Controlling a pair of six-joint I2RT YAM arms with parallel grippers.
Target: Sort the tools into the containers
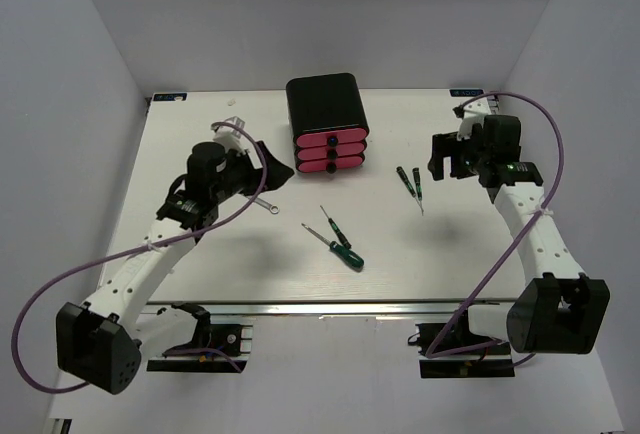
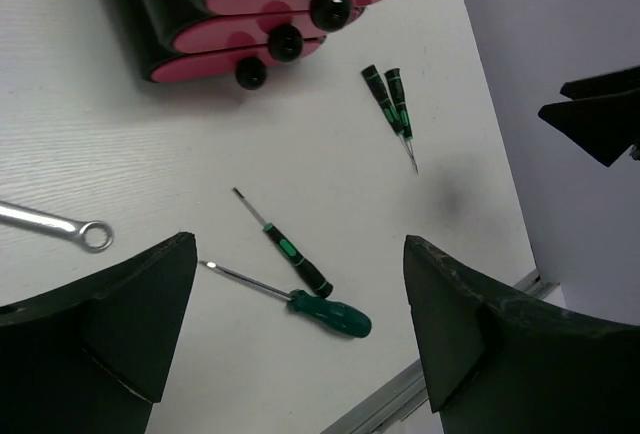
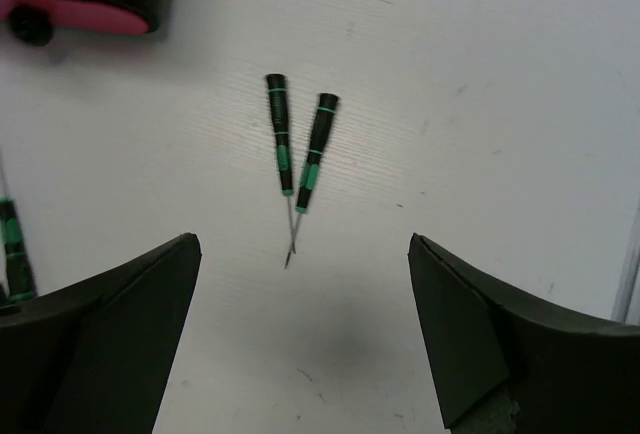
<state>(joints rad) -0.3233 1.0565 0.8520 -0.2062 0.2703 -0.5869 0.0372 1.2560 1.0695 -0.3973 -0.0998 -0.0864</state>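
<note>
The black chest [image 1: 322,102] with three pink-red drawers [image 1: 328,152] stands at the back middle, all drawers shut. A silver wrench [image 1: 266,207] lies left of centre. Two screwdrivers [image 1: 337,239] lie at the centre, one black-handled [image 2: 297,260] and one green-handled [image 2: 331,313]. Two thin screwdrivers [image 1: 410,183] lie side by side to the right [image 3: 298,146]. My left gripper [image 1: 275,166] is open and empty, above the table left of the drawers [image 2: 298,242]. My right gripper [image 1: 443,159] is open and empty, above the table right of the thin pair [image 3: 302,244].
White walls close in the table on three sides. A metal rail [image 1: 330,307] runs along the near edge. Purple cables [image 1: 60,289] loop off both arms. The wrench also shows at the left edge of the left wrist view [image 2: 60,224].
</note>
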